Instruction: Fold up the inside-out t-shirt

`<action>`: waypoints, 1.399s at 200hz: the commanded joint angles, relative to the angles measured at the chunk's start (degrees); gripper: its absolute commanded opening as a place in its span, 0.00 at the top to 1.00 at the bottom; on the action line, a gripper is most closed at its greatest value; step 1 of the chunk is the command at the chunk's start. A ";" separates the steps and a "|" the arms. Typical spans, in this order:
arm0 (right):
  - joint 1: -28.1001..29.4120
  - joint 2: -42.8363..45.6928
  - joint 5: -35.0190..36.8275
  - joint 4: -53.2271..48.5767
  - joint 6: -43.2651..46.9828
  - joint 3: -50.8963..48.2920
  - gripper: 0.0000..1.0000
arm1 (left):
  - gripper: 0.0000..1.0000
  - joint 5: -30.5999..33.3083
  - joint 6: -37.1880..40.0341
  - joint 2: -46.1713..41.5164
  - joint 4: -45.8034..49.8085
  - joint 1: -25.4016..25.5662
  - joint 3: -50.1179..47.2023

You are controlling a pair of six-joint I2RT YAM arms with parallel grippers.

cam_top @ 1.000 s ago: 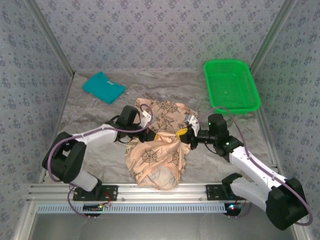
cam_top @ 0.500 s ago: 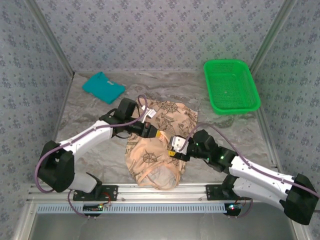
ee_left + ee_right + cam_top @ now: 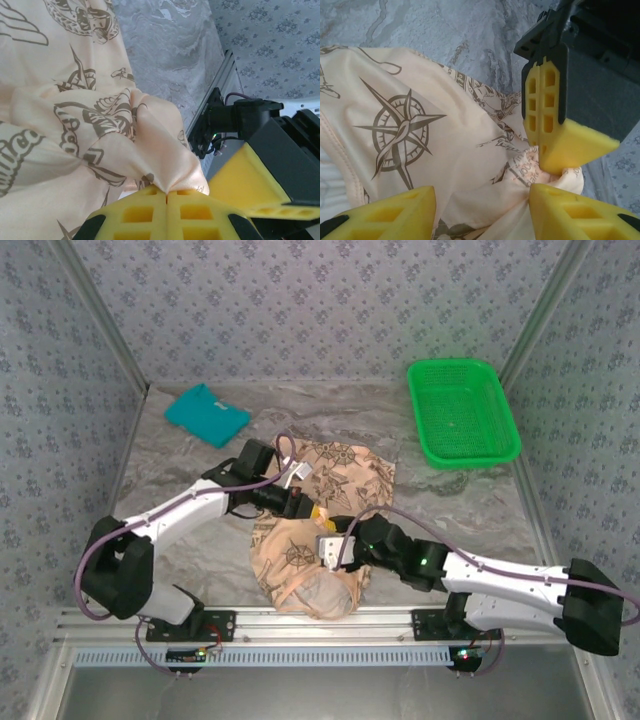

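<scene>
The inside-out t-shirt (image 3: 312, 558) lies bunched in the middle of the table, peach cloth with dark compass prints. My left gripper (image 3: 308, 508) is shut on a pinched fold of the t-shirt (image 3: 75, 115), and its yellow fingers (image 3: 150, 212) meet with cloth squeezed between them. My right gripper (image 3: 332, 546) hovers low over the shirt just in front of the left one. In the right wrist view the right gripper (image 3: 482, 210) stands open above the cloth (image 3: 420, 130), with the left gripper's fingers (image 3: 545, 115) pinching the gathered fold close to its right finger.
A folded teal shirt (image 3: 207, 414) lies at the back left. A green basket (image 3: 462, 410) stands at the back right. The metal rail (image 3: 300, 620) runs along the near edge just below the shirt. Patterned walls close in the marbled table (image 3: 190, 545) on three sides.
The right gripper has let go of the cloth, opened, and swung left and nearer over the shirt. The left gripper, still shut on its fold, has risen a little.
</scene>
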State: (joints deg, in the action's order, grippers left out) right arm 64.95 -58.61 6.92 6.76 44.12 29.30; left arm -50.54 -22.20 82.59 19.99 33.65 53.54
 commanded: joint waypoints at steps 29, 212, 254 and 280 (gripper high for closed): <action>1.39 5.44 -6.91 -2.11 4.18 0.81 0.47 | 1.00 2.29 -3.63 2.34 1.35 -0.79 2.82; -9.35 -12.24 -3.76 -3.24 -18.53 6.59 0.64 | 0.96 -1.31 -8.44 -0.52 -0.19 -0.66 0.63; -13.07 -8.80 -16.47 -4.59 -19.59 6.27 0.98 | 0.95 0.99 -4.15 -1.92 1.67 -2.03 -0.86; -18.63 -4.45 -29.45 -9.21 -18.54 6.26 1.00 | 0.96 7.34 0.04 -3.15 2.18 -3.89 -2.74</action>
State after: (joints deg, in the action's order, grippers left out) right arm 50.00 -67.37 -8.73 2.46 25.71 34.41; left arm -48.36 -27.42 81.82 20.14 31.24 51.99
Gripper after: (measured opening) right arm 0.063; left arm 0.057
